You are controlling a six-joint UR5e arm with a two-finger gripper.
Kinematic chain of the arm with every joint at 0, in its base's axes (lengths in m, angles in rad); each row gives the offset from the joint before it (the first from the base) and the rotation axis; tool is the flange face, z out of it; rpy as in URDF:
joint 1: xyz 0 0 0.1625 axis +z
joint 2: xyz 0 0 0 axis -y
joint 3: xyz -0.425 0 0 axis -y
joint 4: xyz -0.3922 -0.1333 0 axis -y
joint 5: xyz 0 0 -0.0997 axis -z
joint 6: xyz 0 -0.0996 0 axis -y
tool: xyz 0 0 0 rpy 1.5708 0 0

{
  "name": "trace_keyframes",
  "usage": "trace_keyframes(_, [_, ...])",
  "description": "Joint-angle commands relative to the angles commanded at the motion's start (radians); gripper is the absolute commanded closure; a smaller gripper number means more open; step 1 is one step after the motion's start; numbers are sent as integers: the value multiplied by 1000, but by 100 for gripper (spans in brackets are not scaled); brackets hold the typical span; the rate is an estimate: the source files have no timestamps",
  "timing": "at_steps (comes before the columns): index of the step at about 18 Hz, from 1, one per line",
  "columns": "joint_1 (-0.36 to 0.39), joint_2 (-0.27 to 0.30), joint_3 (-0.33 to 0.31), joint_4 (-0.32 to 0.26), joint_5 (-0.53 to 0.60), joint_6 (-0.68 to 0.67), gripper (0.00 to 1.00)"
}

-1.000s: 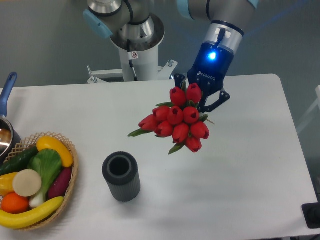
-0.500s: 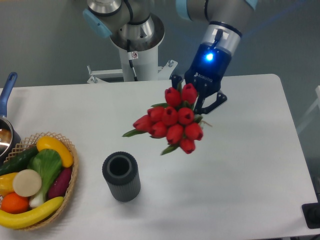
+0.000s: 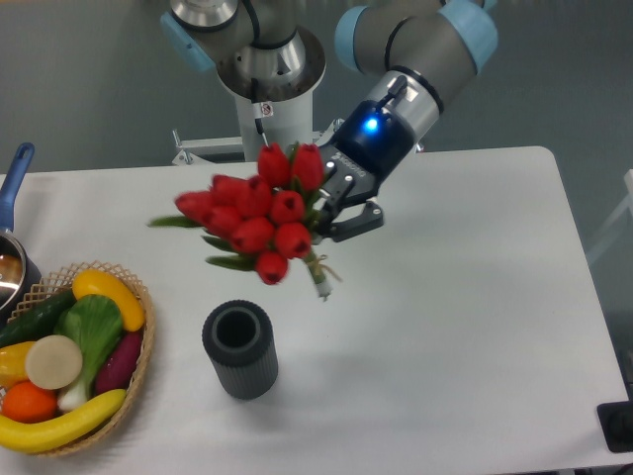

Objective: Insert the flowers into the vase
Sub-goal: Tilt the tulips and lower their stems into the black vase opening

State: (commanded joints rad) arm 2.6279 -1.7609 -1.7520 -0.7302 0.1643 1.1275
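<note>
Tulip bunch: shifted left from frame centre-right, tilted, clamped in the gripper, held above the ribbed grey vase for insertion.

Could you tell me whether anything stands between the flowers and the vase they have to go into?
Nothing visible does. The flowers hang in the gripper above the table, up and slightly right of the vase, whose mouth is open and empty. The basket of fruit sits off to the left, clear of that path.

Flowers now leftward, prob. nearer vase
</note>
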Motion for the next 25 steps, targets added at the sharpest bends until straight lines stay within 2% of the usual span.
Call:
trace_keyframes(3, [-34,-38,40,0,-2,0,70])
trace_keyframes(8, [-92,-71,62,0,-9,2,70])
trace_keyframes(25, [-94,-106,-21,-2,-8,6,70])
